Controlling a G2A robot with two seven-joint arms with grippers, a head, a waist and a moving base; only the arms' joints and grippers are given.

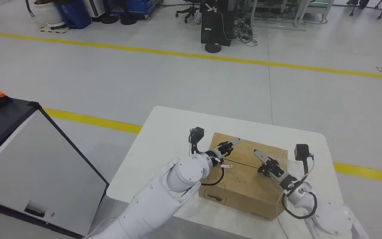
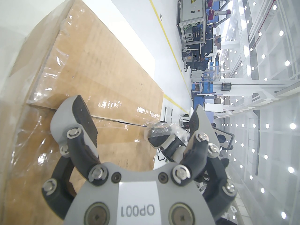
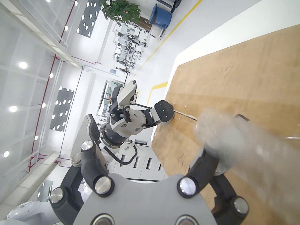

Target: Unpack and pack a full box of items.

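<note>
A closed cardboard box [image 1: 248, 188] with clear tape along its flaps lies on the white table [image 1: 161, 137]. My left gripper [image 1: 227, 147] is open over the box's left end, at the middle seam [image 2: 117, 121]. In the right wrist view one of its pads [image 3: 164, 113] rests on the box [image 3: 234, 83] by the seam and the other finger is raised. My right gripper [image 1: 266, 162] is open over the box's right half. A crumpled bit of clear tape [image 2: 174, 127] clings to one of its fingers [image 3: 211, 129]. The left gripper [image 2: 138, 120] holds nothing; the box [image 2: 93, 66] lies under it.
A black-edged white cabinet [image 1: 36, 167] stands on the floor left of the table. The table's bare top runs left of and behind the box. Its right edge lies close to the right arm.
</note>
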